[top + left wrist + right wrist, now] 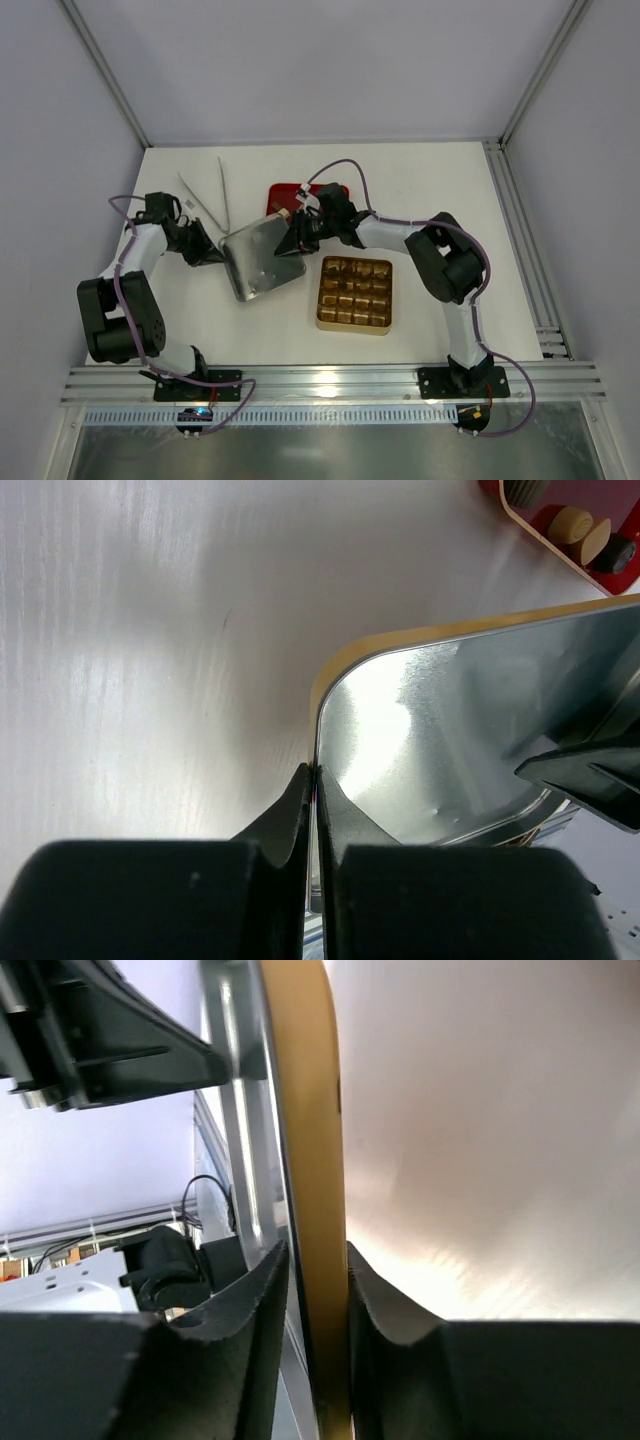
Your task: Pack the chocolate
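Observation:
A square tin lid [262, 258], silver inside with a gold rim, is held tilted above the table between both arms. My left gripper [213, 250] is shut on its left edge; in the left wrist view [315, 772] the fingers pinch the thin rim of the lid [450, 730]. My right gripper [297, 238] is closing on the lid's right rim [305, 1160], also seen in the right wrist view [318, 1250]. The gold tin [322, 296] stands to the right, its cells empty. Tan and dark chocolate pieces [572, 522] lie in the red tray [283, 190].
Metal tongs [205, 200] lie at the back left of the white table. The red tray sits just behind the lid and the right wrist. A metal rail [520, 240] runs along the table's right side, and grey walls enclose it.

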Controlling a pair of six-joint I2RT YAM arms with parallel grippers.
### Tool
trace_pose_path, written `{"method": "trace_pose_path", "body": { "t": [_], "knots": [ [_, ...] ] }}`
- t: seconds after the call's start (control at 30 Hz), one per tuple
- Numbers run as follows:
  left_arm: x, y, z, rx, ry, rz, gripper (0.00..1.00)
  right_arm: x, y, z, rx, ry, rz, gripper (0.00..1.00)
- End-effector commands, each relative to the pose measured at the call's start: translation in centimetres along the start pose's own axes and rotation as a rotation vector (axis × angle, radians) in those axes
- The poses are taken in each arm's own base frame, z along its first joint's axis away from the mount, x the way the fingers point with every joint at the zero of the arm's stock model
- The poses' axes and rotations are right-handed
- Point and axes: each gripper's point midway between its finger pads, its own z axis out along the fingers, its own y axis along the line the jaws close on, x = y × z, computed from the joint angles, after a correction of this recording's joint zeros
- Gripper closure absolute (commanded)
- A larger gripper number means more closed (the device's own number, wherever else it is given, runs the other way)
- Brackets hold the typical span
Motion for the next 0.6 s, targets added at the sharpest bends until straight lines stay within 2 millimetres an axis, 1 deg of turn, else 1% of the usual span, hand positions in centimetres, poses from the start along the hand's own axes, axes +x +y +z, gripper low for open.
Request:
{"method": "trace_pose_path", "body": {
  "t": [0.0, 0.03, 0.07, 0.13, 0.17, 0.23, 0.27, 0.33, 0.37, 0.43, 0.47, 0.57],
  "knots": [
    [-1.4, -2.7, -1.7, 0.068, -0.065, 0.043, 1.0, -1.1, 4.4, -1.6, -0.102, -0.041, -0.058, 0.72],
    [-1.5, -2.8, -1.8, 0.068, -0.072, 0.048, 1.0, -1.1, 4.7, -1.8, -0.107, -0.044, -0.055, 0.73],
    [-1.5, -3.1, -1.9, 0.07, -0.075, 0.05, 1.0, -1.1, 4.8, -1.8, -0.107, -0.044, -0.052, 0.78],
    [-1.9, -3.6, -2.4, 0.077, -0.093, 0.059, 1.0, -1.1, 5.1, -2.1, -0.115, -0.05, -0.054, 0.8],
    [-1.9, -3.9, -2.6, 0.08, -0.097, 0.064, 1.0, -1.1, 5.2, -2.2, -0.116, -0.051, -0.048, 0.85],
    [-2.1, -4.3, -3.0, 0.08, -0.116, 0.077, 1.0, -1.1, 5.4, -2.4, -0.117, -0.053, -0.041, 0.92],
    [-2.1, -4.5, -3.0, 0.079, -0.12, 0.082, 0.99, -1.2, 5.9, -2.7, -0.123, -0.058, -0.041, 0.96],
    [-2.1, -5.0, -3.4, 0.081, -0.135, 0.094, 0.96, -1.2, 6.1, -2.9, -0.126, -0.063, -0.038, 0.96],
    [-2.2, -5.0, -3.6, 0.071, -0.147, 0.098, 0.93, -1.2, 6.5, -3.3, -0.131, -0.07, -0.037, 0.96],
    [-2.3, -5.4, -4.0, 0.073, -0.166, 0.107, 0.9, -1.4, 6.7, -3.8, -0.128, -0.078, -0.03, 0.96],
    [-2.5, -5.4, -4.1, 0.066, -0.177, 0.107, 0.86, -1.6, 7.2, -4.2, -0.132, -0.087, -0.033, 0.96],
    [-2.9, -5.4, -4.7, 0.052, -0.207, 0.111, 0.77, -2.0, 7.4, -5.1, -0.13, -0.109, -0.017, 0.96]
  ]
}}
